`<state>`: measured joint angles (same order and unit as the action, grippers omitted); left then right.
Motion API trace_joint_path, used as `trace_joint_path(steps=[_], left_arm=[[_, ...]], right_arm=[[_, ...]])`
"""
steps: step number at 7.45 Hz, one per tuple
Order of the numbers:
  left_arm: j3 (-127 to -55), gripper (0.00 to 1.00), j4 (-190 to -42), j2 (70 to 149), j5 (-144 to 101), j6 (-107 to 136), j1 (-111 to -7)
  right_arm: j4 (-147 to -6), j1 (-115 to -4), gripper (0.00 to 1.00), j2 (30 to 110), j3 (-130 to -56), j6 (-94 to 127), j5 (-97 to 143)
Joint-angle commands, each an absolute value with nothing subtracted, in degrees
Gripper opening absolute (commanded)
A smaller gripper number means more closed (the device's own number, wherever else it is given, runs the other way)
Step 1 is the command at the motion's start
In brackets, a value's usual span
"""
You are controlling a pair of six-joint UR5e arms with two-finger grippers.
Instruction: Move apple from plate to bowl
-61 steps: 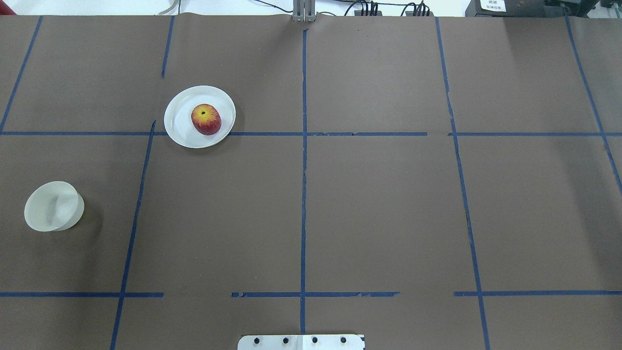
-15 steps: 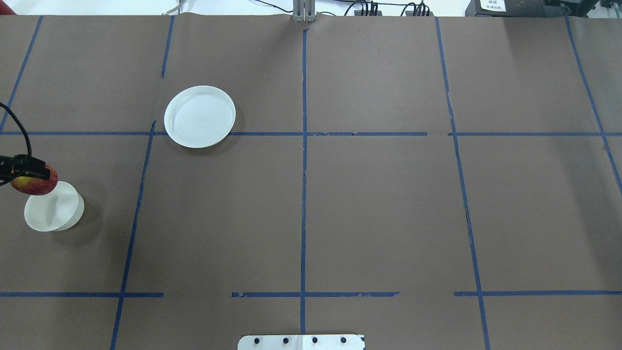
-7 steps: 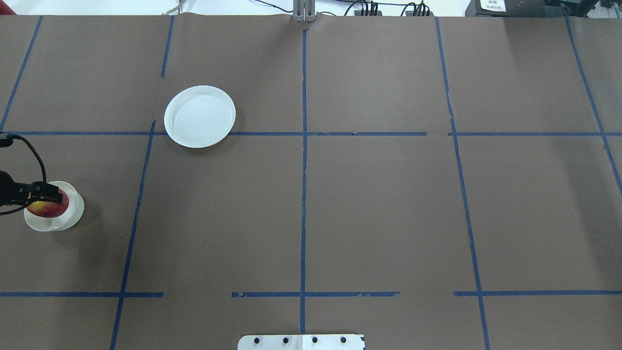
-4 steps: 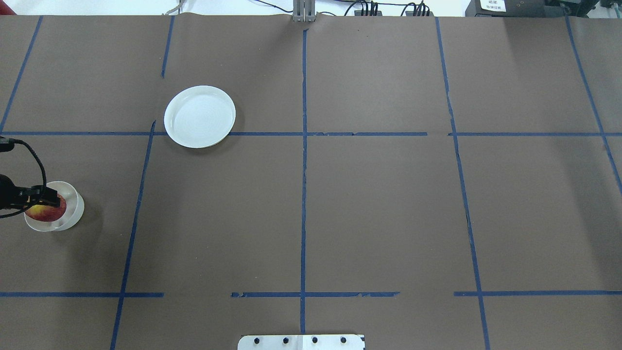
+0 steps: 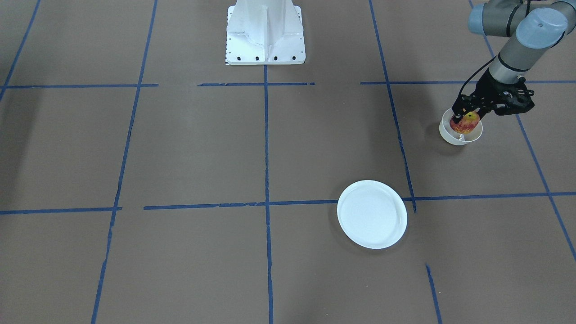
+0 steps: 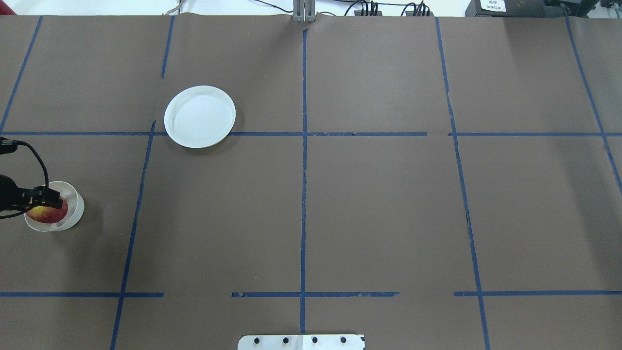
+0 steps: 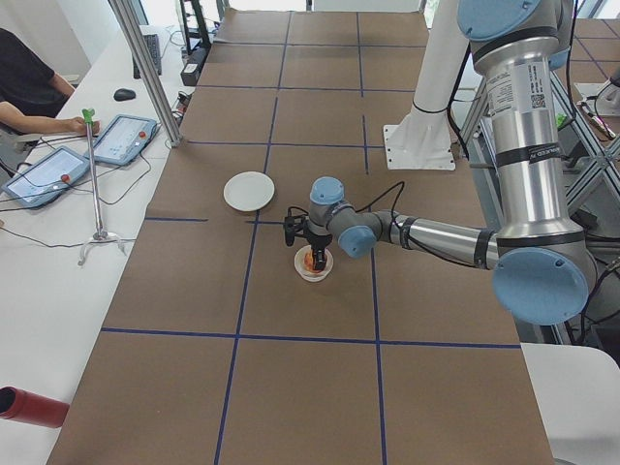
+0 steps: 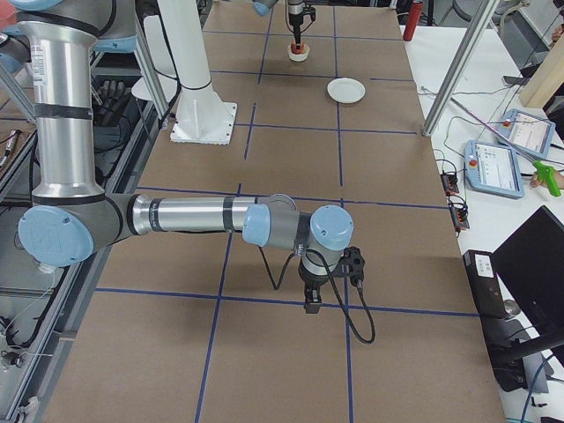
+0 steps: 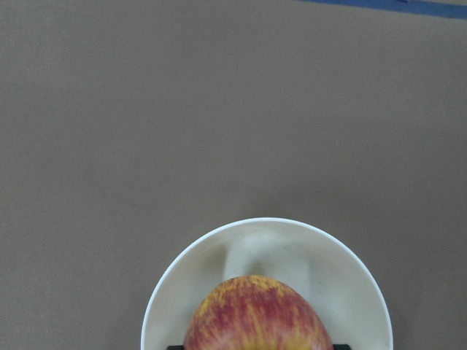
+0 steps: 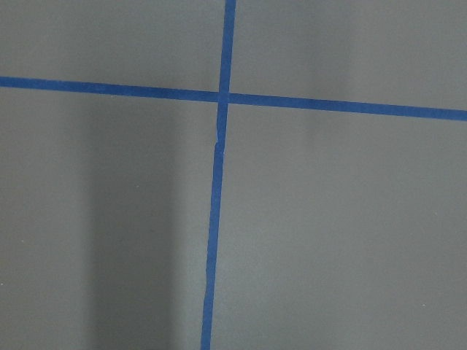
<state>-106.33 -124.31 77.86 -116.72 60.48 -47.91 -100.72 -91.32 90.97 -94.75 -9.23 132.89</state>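
Left wrist-mounted view: the apple (image 9: 257, 313) is seen low inside the bowl (image 9: 344, 283), with dark finger edges at both its sides, and it is being released by the left gripper (image 5: 466, 118). The plate (image 6: 199, 116), well apart, is shown only by exterior views. Whether the right gripper (image 8: 312, 298) is open cannot be told

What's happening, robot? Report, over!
Left gripper opening around the apple, apple down in the bowl. Right gripper far off over the table, jaws unclear. Plate bare. Nothing seen blocking the bowl.
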Motion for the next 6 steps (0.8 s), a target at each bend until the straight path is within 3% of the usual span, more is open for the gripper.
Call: trace_joint_path(steps=[1,3,6], left_arm=[[-106.6,1.0,-124.3,78.0,-116.8,60.4,-48.0],[-109.5,1.0,-123.1,78.3,-122.0,54.8,-49.6],[-108.8,1.0,-116.8,82.9,-125.2,34.5,-64.6]], right_arm=[[-100.7,-91.3,1.0,91.0,-94.7,-9.2,132.9],[-100.7,-91.3,1.0,91.0,-94.7,-9.2,132.9],[-100.7,-91.3,1.0,91.0,-94.7,-9.2,132.9]])
